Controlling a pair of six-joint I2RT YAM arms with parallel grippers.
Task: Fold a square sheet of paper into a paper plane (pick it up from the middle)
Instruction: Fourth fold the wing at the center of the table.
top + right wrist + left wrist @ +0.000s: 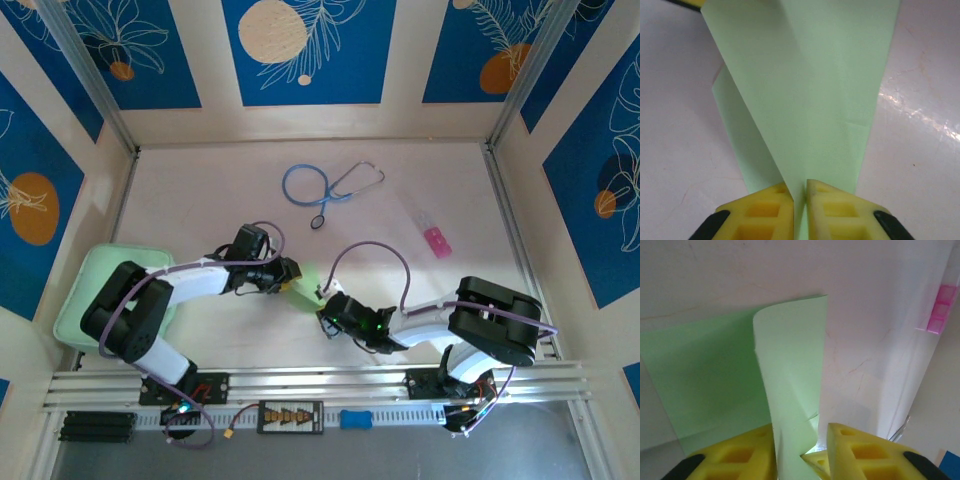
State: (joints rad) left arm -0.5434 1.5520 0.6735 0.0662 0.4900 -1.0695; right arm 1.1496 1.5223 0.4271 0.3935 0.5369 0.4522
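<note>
Yellow fingers (pixel 765 210) of the right tool (pixel 800 189) stand slightly open around the square sheet of paper (pixel 815 100) at its crease, mid-tabletop (pixel 200 190); the left tool (pixel 801 435) straddles a raised flap, presumably for folding; whether it grips, I cannot tell.

far half of the table (pixel 200 190) is mostly open. stethoscope (pixel 330 187) sits far centre, pink-capped tube (pixel 437 241) right of it, free lane between them. mid-front is jammed: left arm (pixel 190 278) and right arm (pixel 420 325) meet there, square sheet of paper (pixel 305 283) strung between. mint pad (pixel 100 260) takes the near-left corner.
</note>
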